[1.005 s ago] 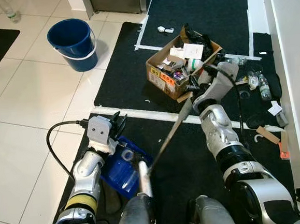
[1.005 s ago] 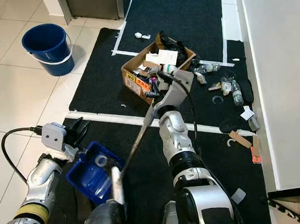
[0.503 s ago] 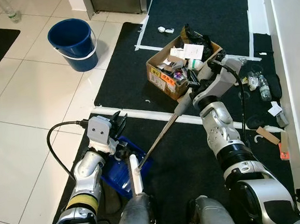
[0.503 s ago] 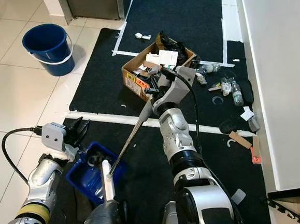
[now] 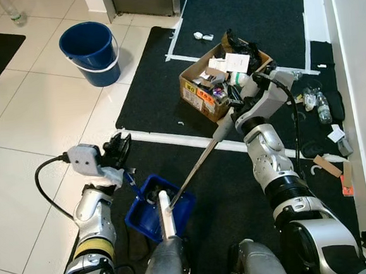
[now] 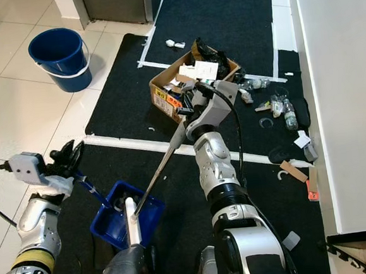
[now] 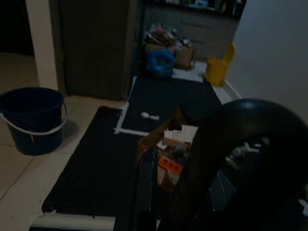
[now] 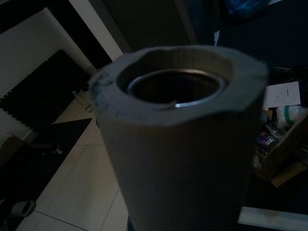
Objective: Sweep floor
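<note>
The right gripper (image 5: 231, 115) was seen clamped on the grey handle end of the broom stick (image 5: 198, 164), just beside the near corner of the cardboard box (image 5: 224, 78), and that grip was unchanged from half a second before. In the right wrist view the hollow grey end of the stick (image 8: 178, 139) was shown close up. From the gripper the stick was slanted down to the blue dustpan (image 5: 160, 208), which was set on the black mat (image 5: 226, 197) near its left edge.

The left gripper (image 5: 117, 148) was found swung out to the left, away from the dustpan it had been crowding earlier; its fingers were closed around the thin blue handle (image 5: 133, 185) of the pan. The pan itself was shifted a little toward the middle of the mat.

Farther out, the box was packed with paper and packaging, loose litter (image 5: 320, 104) was scattered along the right edge of the mat by the white wall (image 5: 358, 66), and a blue bucket (image 5: 89, 53) was left standing on the tiled floor (image 5: 35, 117), well apart.
</note>
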{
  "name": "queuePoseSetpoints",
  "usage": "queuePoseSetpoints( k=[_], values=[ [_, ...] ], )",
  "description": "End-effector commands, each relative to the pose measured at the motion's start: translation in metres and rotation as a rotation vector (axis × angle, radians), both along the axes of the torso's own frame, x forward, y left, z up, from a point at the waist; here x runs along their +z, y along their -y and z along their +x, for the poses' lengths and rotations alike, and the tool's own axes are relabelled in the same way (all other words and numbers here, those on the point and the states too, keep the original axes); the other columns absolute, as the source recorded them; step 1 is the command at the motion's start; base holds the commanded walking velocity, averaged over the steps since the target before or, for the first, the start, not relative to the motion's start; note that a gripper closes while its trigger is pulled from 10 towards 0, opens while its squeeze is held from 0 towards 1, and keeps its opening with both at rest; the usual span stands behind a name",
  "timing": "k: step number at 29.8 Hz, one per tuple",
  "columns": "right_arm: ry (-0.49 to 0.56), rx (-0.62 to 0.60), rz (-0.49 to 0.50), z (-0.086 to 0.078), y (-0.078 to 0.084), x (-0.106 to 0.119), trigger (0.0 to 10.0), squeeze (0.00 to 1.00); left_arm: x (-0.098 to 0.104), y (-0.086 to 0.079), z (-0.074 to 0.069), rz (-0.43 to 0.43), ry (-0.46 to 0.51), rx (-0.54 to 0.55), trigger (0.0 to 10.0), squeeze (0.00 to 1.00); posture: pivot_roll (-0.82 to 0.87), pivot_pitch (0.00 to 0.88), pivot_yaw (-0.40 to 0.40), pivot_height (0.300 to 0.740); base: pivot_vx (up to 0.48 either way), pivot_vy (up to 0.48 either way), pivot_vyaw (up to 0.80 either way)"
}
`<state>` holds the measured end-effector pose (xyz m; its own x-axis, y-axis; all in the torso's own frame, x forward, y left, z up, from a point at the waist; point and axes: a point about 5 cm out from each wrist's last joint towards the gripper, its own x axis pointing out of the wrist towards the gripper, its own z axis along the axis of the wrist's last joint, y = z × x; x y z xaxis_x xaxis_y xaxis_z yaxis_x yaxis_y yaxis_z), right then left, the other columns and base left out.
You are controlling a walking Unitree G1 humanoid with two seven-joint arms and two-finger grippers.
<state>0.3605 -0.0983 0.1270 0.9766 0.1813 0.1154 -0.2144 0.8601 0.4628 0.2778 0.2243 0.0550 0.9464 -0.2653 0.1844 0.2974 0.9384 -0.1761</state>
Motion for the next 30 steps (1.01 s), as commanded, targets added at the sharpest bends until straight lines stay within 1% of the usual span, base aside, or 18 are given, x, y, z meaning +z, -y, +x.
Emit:
queuePoseSetpoints(
  k=[1,4,7,10,11,13,14,16,17,19,21,22,23,24,26,30],
  values=[
    [-0.001,-0.009,0.046,-0.002,-0.003,-0.001,10.0,0.00,-0.037,0.012,-0.017,-0.196,-0.193,0.004,10.0,0.00,0.10,0.162,-0.073,0.740,0.000,0.000,0.00],
    [0.022,-0.048,0.038,0.003,0.009,0.007,10.0,0.00,-0.038,-0.001,-0.022,-0.202,-0.185,0.043,10.0,0.00,0.11,0.161,-0.082,0.740,0.000,0.000,0.00],
    [0.026,-0.056,0.039,0.005,0.013,0.009,10.0,0.00,-0.038,-0.004,-0.024,-0.202,-0.186,0.054,10.0,0.00,0.11,0.162,-0.084,0.740,0.000,0.000,0.00],
    [0.044,-0.089,0.032,0.011,0.027,0.018,10.0,0.00,-0.040,-0.009,-0.027,-0.211,-0.193,0.071,10.0,0.00,0.11,0.163,-0.088,0.740,0.000,0.000,0.00],
    [0.044,-0.089,0.032,0.011,0.027,0.018,10.0,0.00,-0.040,-0.009,-0.027,-0.211,-0.193,0.071,10.0,0.00,0.11,0.163,-0.088,0.740,0.000,0.000,0.00],
    [0.086,-0.130,-0.003,0.017,0.043,0.032,10.0,0.00,-0.042,-0.011,-0.031,-0.209,-0.197,0.071,10.0,0.00,0.12,0.162,-0.087,0.740,0.000,0.000,0.00],
    [0.086,-0.130,-0.003,0.017,0.043,0.032,10.0,0.00,-0.042,-0.011,-0.031,-0.209,-0.197,0.071,10.0,0.00,0.12,0.162,-0.087,0.740,0.000,0.000,0.00],
    [0.119,-0.150,-0.032,0.021,0.054,0.044,10.0,0.00,-0.043,-0.011,-0.033,-0.210,-0.198,0.072,10.0,0.00,0.12,0.162,-0.087,0.740,0.000,0.000,0.00],
    [0.119,-0.150,-0.032,0.021,0.054,0.044,10.0,0.00,-0.043,-0.011,-0.033,-0.210,-0.198,0.072,10.0,0.00,0.12,0.162,-0.087,0.740,0.000,0.000,0.00],
    [0.134,-0.158,-0.045,0.024,0.062,0.053,10.0,0.00,-0.044,-0.011,-0.033,-0.213,-0.199,0.073,10.0,0.00,0.11,0.159,-0.088,0.740,0.000,0.000,0.00],
    [0.136,-0.160,-0.047,0.025,0.064,0.056,10.0,0.00,-0.044,-0.011,-0.034,-0.214,-0.199,0.073,10.0,0.00,0.11,0.159,-0.088,0.740,0.000,0.000,0.00],
    [0.134,-0.184,-0.030,0.027,0.071,0.059,10.0,0.00,-0.045,-0.011,-0.034,-0.218,-0.201,0.072,10.0,0.00,0.11,0.158,-0.090,0.740,0.000,0.000,0.00],
    [0.134,-0.184,-0.030,0.027,0.071,0.059,10.0,0.00,-0.045,-0.011,-0.034,-0.218,-0.201,0.072,10.0,0.00,0.11,0.158,-0.090,0.740,0.000,0.000,0.00],
    [0.148,-0.206,-0.031,0.028,0.079,0.064,10.0,0.00,-0.045,-0.011,-0.034,-0.219,-0.202,0.069,10.0,0.00,0.11,0.154,-0.090,0.740,0.000,0.000,0.00],
    [0.154,-0.211,-0.035,0.028,0.081,0.065,10.0,0.00,-0.045,-0.011,-0.034,-0.219,-0.202,0.067,10.0,0.00,0.11,0.154,-0.090,0.740,0.000,0.000,0.00],
    [0.155,-0.229,-0.098,0.028,0.086,0.064,10.0,0.00,-0.044,-0.010,-0.033,-0.231,-0.188,0.063,10.0,0.00,0.11,0.140,-0.094,0.740,0.000,0.000,0.00]
  ],
)
